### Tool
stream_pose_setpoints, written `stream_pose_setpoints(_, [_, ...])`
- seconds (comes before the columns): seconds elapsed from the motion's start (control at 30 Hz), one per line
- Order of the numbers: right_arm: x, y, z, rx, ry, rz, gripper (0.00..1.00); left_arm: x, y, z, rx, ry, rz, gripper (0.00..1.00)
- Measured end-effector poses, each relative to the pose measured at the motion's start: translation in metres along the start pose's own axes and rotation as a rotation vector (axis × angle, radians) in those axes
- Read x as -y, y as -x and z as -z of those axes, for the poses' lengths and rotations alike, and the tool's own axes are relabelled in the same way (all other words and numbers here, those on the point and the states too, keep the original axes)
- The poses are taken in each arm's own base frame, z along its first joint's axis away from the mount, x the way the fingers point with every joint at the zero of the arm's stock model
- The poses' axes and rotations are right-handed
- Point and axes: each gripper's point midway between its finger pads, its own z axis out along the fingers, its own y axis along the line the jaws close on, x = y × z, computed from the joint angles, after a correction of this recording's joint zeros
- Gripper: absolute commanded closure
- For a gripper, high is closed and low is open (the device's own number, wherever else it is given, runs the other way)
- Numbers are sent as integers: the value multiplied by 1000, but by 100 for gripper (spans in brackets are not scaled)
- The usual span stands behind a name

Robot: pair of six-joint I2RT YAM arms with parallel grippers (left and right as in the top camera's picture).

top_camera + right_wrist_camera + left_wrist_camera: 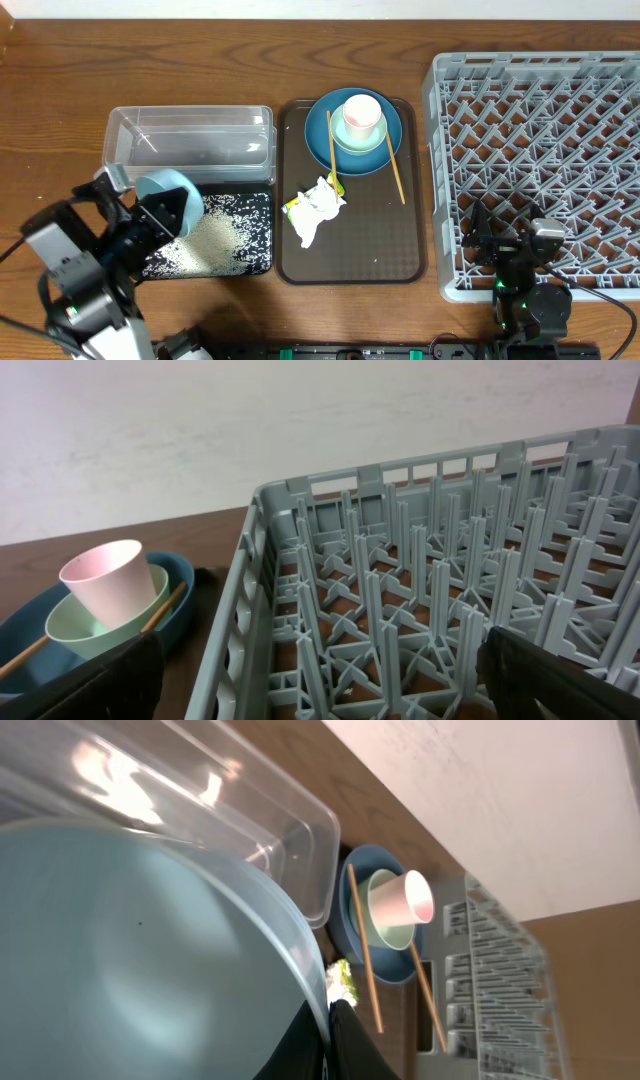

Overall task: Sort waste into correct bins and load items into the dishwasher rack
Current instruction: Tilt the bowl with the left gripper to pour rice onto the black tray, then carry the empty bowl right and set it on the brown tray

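Wooden bench [60, 70]: left end effector [175, 213] clenches light-blue bowl [160, 186] over black bin [258, 262], rice [205, 243] dumped; racking likely follows. Right end effector [498, 232] released.

Left arm [70, 275]: black links, light-grey housings, thin black cable [10, 250] off one side. Right arm [525, 295]: mostly black, grey block [548, 232] on top, small green light [497, 286], second cable [600, 293], also black. Fingers [565, 678]: matte black, blunt-edged.
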Motion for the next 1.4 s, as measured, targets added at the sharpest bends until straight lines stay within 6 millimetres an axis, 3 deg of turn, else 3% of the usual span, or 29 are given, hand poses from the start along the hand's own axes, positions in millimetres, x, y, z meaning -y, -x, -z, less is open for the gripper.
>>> stream_pose_setpoints(0.2, [0, 0, 0, 0, 0, 0, 1, 28, -21, 1, -8, 9, -148, 94])
stream_pose_setpoints(0.37, [0, 0, 0, 0, 0, 0, 1, 52, -50, -7, -95, -33, -267, 94])
stream_pose_setpoints(0.7, [0, 0, 0, 0, 0, 0, 1, 80, -101, -16, -219, -49, -419, 94])
stream_pose_setpoints(0.9, [0, 0, 0, 0, 0, 0, 1, 92, -121, -20, -238, -46, -488, 94])
stream_pose_setpoints(1.07, [0, 0, 0, 0, 0, 0, 1, 110, -143, -39, -288, -67, -513, 94])
stream_pose_setpoints(1.17, [0, 0, 0, 0, 0, 0, 1, 119, -165, -57, -347, -73, -538, 94])
stream_pose_setpoints(1.4, [0, 0, 0, 0, 0, 0, 1, 136, -245, -92, -517, -104, -643, 94])
